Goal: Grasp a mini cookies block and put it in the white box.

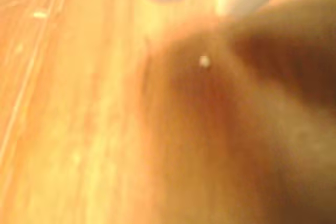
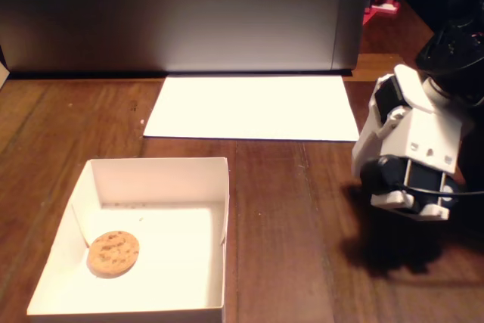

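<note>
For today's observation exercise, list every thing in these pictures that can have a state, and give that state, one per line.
Cookie: lying flat inside the box, near its left wall, whole.
Box: open, lidless, upright on the table, a few crumbs inside.
Paper: lying flat behind the box, bare.
Arm: folded low at the right, away from the box.
Hand: fingers visible, holding nothing; open or shut cannot be told.

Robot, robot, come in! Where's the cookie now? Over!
Gripper folded low at right; jaws open or shut, cannot be told. Cookie lying flat inside white box, near its left wall. White paper sheet behind box. Nothing blocking.
</note>
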Controlling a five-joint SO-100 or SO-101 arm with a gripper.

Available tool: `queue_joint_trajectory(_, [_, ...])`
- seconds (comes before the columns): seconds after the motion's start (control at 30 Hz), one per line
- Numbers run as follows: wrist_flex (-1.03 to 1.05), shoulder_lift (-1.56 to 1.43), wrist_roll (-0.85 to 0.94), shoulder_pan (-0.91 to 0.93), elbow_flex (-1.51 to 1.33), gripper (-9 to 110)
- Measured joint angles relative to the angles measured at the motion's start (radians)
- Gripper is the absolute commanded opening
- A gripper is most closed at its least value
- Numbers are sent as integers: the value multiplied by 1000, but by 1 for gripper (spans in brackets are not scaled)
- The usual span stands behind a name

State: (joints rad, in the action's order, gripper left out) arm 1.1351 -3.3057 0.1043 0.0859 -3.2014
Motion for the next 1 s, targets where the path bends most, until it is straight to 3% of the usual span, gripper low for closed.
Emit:
queue_joint_trajectory(0.33, [28,0,-109,20,0,0])
queue_joint_trajectory(1.0, [31,0,-84,20,0,0])
